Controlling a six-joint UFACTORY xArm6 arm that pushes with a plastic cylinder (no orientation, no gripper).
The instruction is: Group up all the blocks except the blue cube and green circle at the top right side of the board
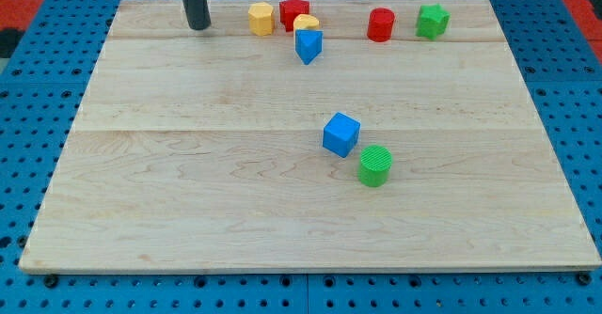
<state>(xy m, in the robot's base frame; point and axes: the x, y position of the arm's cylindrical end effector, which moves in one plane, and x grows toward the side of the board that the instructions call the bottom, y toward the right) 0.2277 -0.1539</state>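
My tip point(198, 26) rests on the board near the view's top left, to the left of the yellow hexagon block point(261, 19). A red star block point(294, 11), a second yellow block point(306, 23) and a blue triangular block point(308, 45) cluster just right of the hexagon. A red cylinder point(380, 24) and a green star-like block point(433, 21) sit apart toward the top right. The blue cube point(341, 133) and the green circle block point(375, 165) lie close together near the board's middle.
The wooden board point(188, 182) lies on a blue pegboard surface point(583, 117). A red area shows at the view's top corners.
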